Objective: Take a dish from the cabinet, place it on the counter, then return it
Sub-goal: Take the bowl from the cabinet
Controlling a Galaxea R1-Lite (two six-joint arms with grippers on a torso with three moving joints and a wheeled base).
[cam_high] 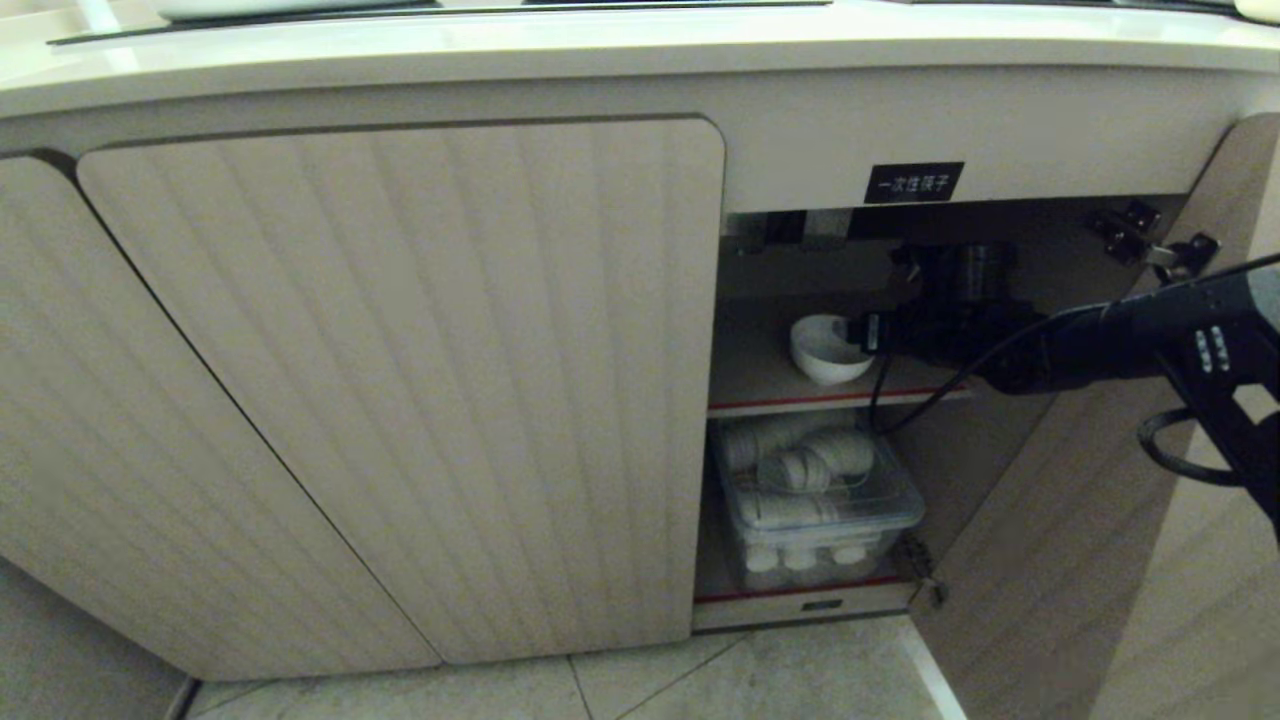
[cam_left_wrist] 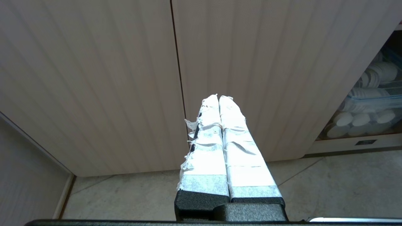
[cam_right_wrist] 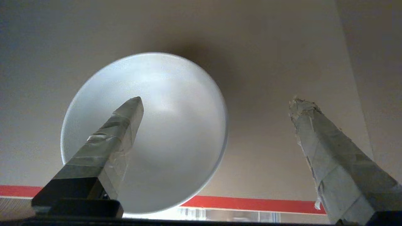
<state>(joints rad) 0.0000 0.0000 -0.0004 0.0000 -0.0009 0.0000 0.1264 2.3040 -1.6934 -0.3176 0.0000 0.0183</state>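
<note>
The dish [cam_right_wrist: 163, 125] sits on the cabinet's [cam_high: 400, 380] upper shelf. The right tool [cam_right_wrist: 216, 103], fingers spread wide, straddles its rim, one finger inside. Closing off-centre could tip the glossy dish off the shelf. The left tool [cam_left_wrist: 219, 98] hangs pressed together.

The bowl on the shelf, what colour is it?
Plain white bowl, best seen in the right wrist view.

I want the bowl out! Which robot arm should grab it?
The right one. Its gripper is already inside the cabinet, jaws open around the bowl's rim on the upper shelf. The left gripper is shut, facing the closed doors.
</note>
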